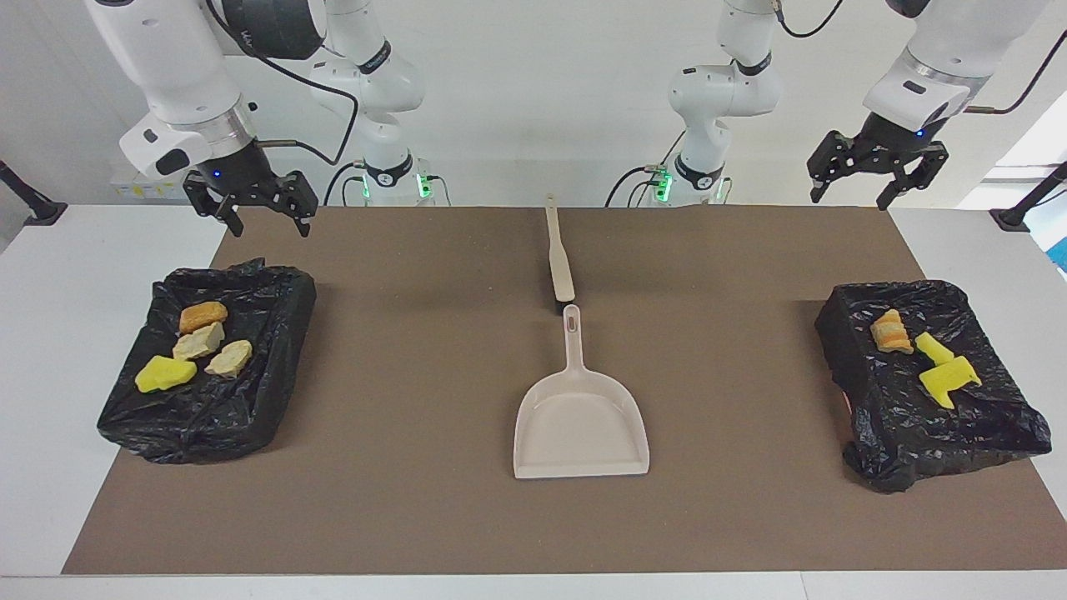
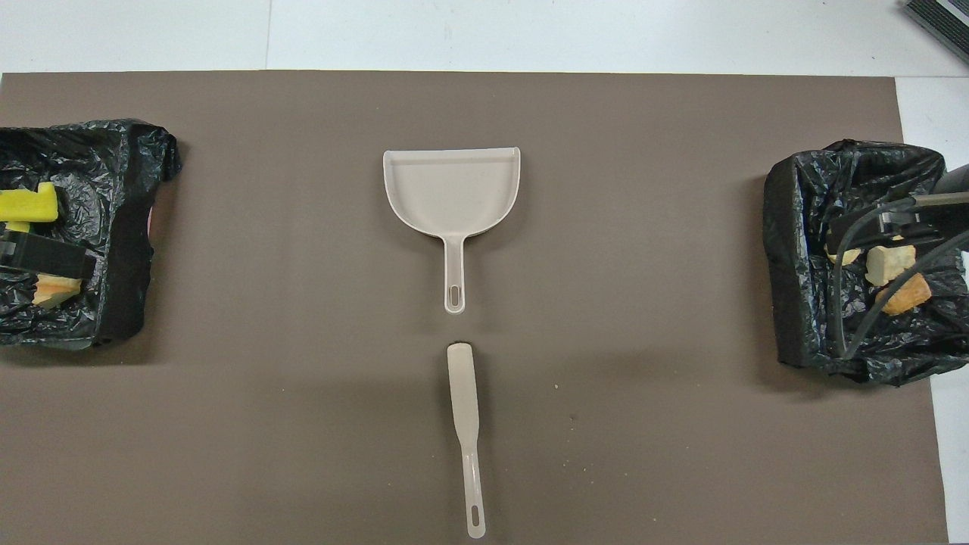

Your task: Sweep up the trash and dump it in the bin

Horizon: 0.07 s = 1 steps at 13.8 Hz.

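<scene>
Brown worktop (image 1: 417, 517): swept bare, trash (image 1: 200, 346) binned, dustpan (image 1: 581, 421) and brush (image 1: 558, 262) parked; my left fingers (image 1: 859, 187) and right fingers (image 1: 265, 218) hung wide, empty.

Yellow and tan trash (image 1: 200, 346), beige dustpan (image 1: 580, 429).

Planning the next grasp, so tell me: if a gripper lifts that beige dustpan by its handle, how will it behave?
The dustpan looks like thin moulded plastic, so probably stiff and light. Its wide pan lies away from the slim handle, so it would likely droop pan-down if held at the handle's end. It lies flat on the brown mat, so a push should slide it, not tip it.
</scene>
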### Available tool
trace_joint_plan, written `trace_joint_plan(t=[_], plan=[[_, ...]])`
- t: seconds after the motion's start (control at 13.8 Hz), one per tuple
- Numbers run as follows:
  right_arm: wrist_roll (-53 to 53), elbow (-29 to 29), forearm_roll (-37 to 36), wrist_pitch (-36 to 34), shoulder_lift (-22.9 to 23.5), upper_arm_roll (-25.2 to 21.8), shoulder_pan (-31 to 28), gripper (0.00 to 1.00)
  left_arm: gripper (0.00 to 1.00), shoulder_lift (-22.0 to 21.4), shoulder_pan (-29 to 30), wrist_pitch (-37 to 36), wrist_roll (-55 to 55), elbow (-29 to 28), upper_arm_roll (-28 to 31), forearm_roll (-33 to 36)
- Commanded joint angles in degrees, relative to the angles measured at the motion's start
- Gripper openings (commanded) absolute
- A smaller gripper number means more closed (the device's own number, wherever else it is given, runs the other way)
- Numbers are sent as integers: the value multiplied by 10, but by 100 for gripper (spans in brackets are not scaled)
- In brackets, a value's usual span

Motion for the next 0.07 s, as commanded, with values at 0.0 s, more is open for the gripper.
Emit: trace_joint_plan(t=[0.0], plan=[[-11, 1, 9, -7, -4, 1, -5, 100, 100, -20, 8, 15, 0, -26, -3, -4]])
